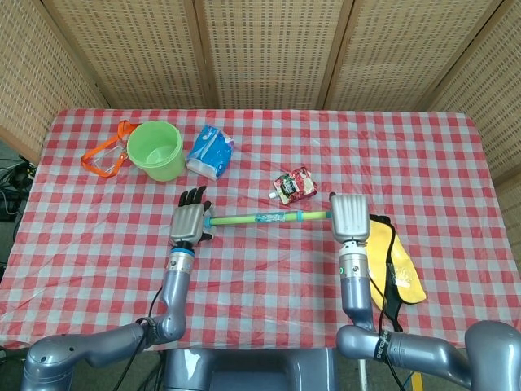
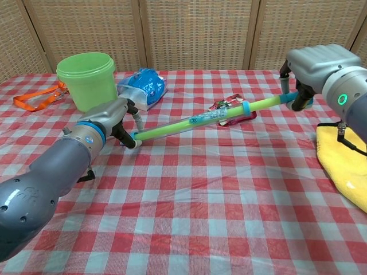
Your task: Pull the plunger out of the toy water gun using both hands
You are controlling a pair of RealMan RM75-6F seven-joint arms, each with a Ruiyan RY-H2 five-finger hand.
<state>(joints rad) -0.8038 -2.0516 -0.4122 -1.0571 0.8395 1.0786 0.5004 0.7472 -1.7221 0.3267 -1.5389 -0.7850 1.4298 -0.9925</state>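
Note:
The toy water gun is a long green tube with blue rings, and it is held off the cloth across the table's middle. In the chest view the water gun slopes up from left to right. My left hand is at its left end, where my left hand pinches the blue end cap between thumb and fingers. My right hand wraps the right end, and in the chest view my right hand has its fingers curled around the blue tip.
A green bucket stands at the back left with an orange-strapped item beside it. A blue tissue pack and a red pouch lie behind the gun. A yellow cloth lies at the right.

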